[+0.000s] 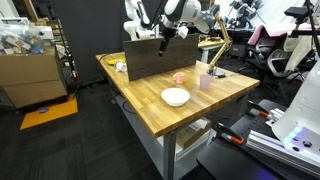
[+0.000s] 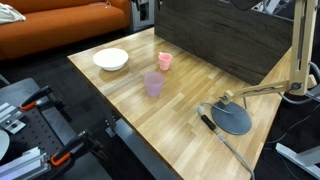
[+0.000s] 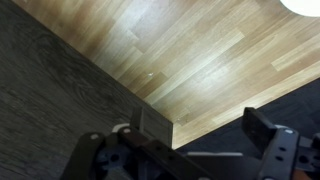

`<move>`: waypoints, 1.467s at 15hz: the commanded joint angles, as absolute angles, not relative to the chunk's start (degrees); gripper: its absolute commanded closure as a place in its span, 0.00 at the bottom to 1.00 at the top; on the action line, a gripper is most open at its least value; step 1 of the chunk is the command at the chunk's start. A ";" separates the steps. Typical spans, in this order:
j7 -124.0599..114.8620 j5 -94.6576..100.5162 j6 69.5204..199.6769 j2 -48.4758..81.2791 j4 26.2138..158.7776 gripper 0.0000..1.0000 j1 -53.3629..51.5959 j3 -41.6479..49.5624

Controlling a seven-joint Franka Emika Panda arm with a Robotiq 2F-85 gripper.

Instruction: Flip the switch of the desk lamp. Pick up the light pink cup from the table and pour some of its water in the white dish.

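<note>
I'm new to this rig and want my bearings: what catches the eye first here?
A tall dark wood panel stands upright on the butcher-block table, with the robot's open claw hanging above it. In front sit the white dish, light pink cup and a paler tumbler; the desk lamp occupies a corner.

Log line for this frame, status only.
jaws: open, empty | desk lamp: untouched | light pink cup: upright on table | white dish: near cup
</note>
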State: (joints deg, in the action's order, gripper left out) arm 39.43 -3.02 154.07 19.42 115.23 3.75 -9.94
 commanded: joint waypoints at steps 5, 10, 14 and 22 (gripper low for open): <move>38.81 -2.70 154.06 19.53 115.18 0.00 3.54 -10.08; 38.81 -2.70 154.06 19.53 115.18 0.00 3.55 -10.07; 41.16 6.88 151.65 20.45 113.94 0.00 2.98 -6.27; 45.33 17.20 149.85 21.01 115.09 0.00 2.98 -3.57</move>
